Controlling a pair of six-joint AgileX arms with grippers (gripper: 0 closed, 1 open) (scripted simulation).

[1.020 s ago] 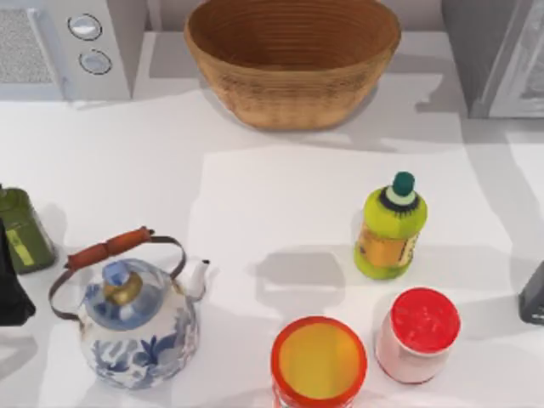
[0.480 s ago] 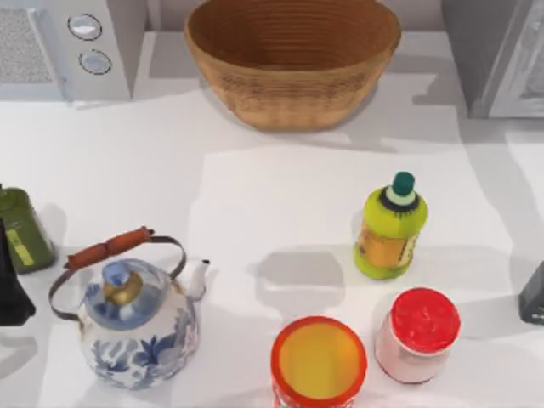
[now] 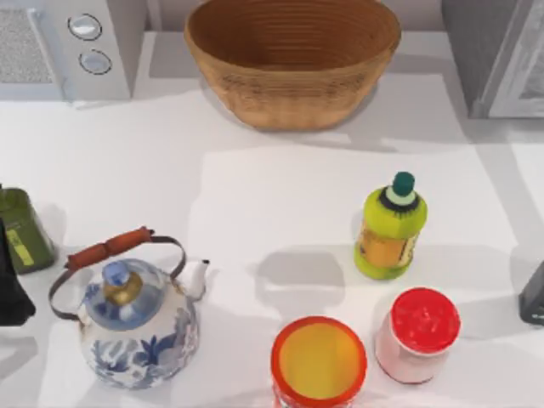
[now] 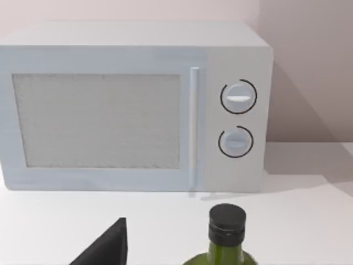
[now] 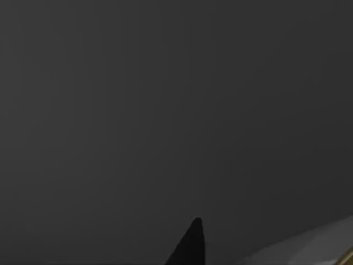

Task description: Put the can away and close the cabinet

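Orange-rimmed and yellow on top, the can [image 3: 319, 361] stands upright at the near edge of the table [image 3: 272, 195], a little right of the middle, untouched and free on every side. That seems to be why nothing about it looks handled yet: it sits where a gripper could come down on it from above. Just beside it on the right stands a red-lidded jar [image 3: 418, 333], close enough that a reach for the can would want to come in from the open side. Behind the jar is a yellow-green bottle [image 3: 391, 228] with a dark green cap. The grey cabinet [image 3: 501, 59] occupies the far right corner, well apart from the can, so the carry would run diagonally past that bottle. The right gripper [image 3: 534, 293] waits at the table's right edge, the nearer of the two to both can and cabinet, and I judge it the likely one to do the work; I cannot tell whether it is open or closed, and the right wrist view is dark. The left gripper [image 3: 10, 285] is parked at the left edge beside a green bottle [image 3: 24, 228], facing the microwave [image 4: 132, 105]; its state I cannot tell either. A blue-and-white kettle [image 3: 136, 323] and a wicker basket [image 3: 293, 59] stand clear of the route.
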